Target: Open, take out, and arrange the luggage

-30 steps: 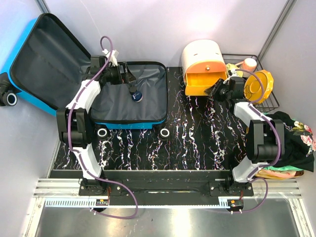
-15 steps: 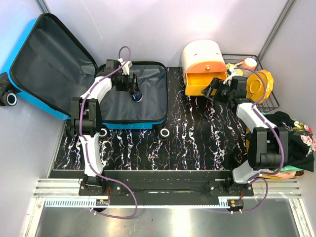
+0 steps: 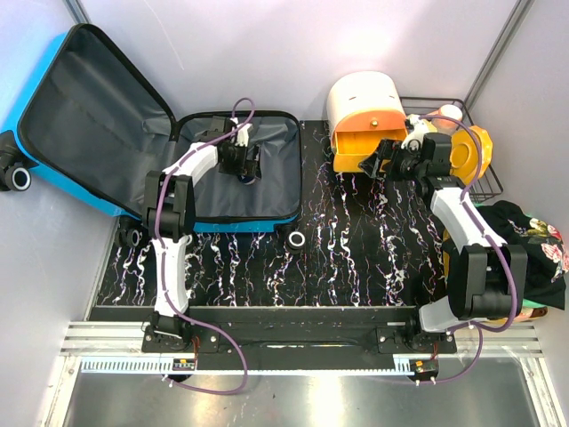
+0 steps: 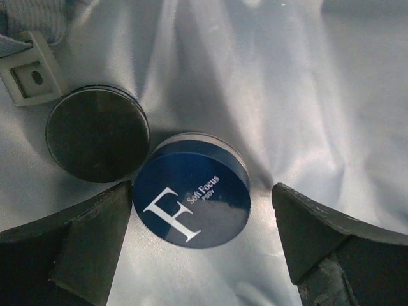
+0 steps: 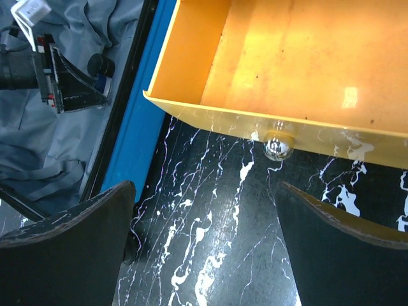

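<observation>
The luggage point(image 3: 53, 169) is a bright-blue suitcase lying open at the back left, its lid point(image 3: 89, 107) propped up and its grey-lined base point(image 3: 267, 191) flat. My left gripper point(image 3: 249, 165) hovers open over the lining. In the left wrist view a dark-blue round tin point(image 4: 191, 199) marked "Soft Focus" lies between the jaws of the left gripper point(image 4: 201, 204), untouched, beside a dark grey round tin point(image 4: 97, 134). My right gripper point(image 3: 378, 160) stands open over the marble top, empty. In the right wrist view the right gripper point(image 5: 205, 191) sits just before the orange drawer's silver knob point(image 5: 277, 145).
The white-and-orange drawer box point(image 3: 360, 93) has its orange drawer point(image 5: 287, 64) pulled out. A wire basket point(image 3: 487, 182) at the back right holds a yellow basin point(image 3: 473, 142). Clothes point(image 3: 529, 240) lie at the right edge. A grey strap buckle point(image 4: 30, 78) rests on the lining.
My left gripper has come down lower over the tins. My right gripper has opened wide and shifted slightly left in front of the drawer.
</observation>
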`<state>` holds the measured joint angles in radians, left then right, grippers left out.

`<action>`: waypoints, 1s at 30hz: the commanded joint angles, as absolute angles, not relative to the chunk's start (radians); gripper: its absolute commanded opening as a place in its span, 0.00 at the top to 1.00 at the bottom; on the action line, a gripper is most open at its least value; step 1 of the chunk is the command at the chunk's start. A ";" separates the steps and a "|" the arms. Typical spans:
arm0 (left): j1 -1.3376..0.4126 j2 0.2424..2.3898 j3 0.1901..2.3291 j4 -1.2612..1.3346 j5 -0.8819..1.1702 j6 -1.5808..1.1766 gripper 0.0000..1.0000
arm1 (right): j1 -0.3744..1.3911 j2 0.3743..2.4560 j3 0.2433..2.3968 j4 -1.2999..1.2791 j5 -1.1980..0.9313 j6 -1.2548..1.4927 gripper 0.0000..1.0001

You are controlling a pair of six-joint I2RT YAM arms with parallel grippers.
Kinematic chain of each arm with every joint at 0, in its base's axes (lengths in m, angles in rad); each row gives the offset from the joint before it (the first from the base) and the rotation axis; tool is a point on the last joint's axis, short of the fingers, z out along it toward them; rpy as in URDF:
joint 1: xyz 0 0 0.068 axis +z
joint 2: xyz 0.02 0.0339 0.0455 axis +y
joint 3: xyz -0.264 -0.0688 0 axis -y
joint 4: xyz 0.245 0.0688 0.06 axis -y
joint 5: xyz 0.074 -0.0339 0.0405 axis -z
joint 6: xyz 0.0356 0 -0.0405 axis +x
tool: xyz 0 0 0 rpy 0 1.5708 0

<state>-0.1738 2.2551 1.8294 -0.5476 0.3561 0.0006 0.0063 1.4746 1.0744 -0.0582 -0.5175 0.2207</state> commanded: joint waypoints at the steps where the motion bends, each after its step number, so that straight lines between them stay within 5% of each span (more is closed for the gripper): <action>1: -0.181 2.272 1.884 -0.537 0.262 -0.024 0.05 | 0.008 1.457 1.134 -0.061 -0.555 0.187 0.00; 6: -0.183 2.278 1.887 -0.532 0.273 -0.037 0.09 | 0.009 1.473 1.150 -0.061 -0.568 0.190 0.00; 13: -0.198 2.179 1.836 -0.502 0.287 -0.008 0.53 | 0.009 1.485 1.169 -0.067 -0.598 0.175 0.00; 17: -0.236 2.093 1.833 -0.515 0.290 0.093 0.67 | 0.008 1.489 1.193 -0.087 -0.609 0.147 0.00; 30: -0.606 1.995 1.858 -0.630 0.436 0.529 0.72 | -0.147 1.468 1.344 -0.276 -0.483 0.031 0.00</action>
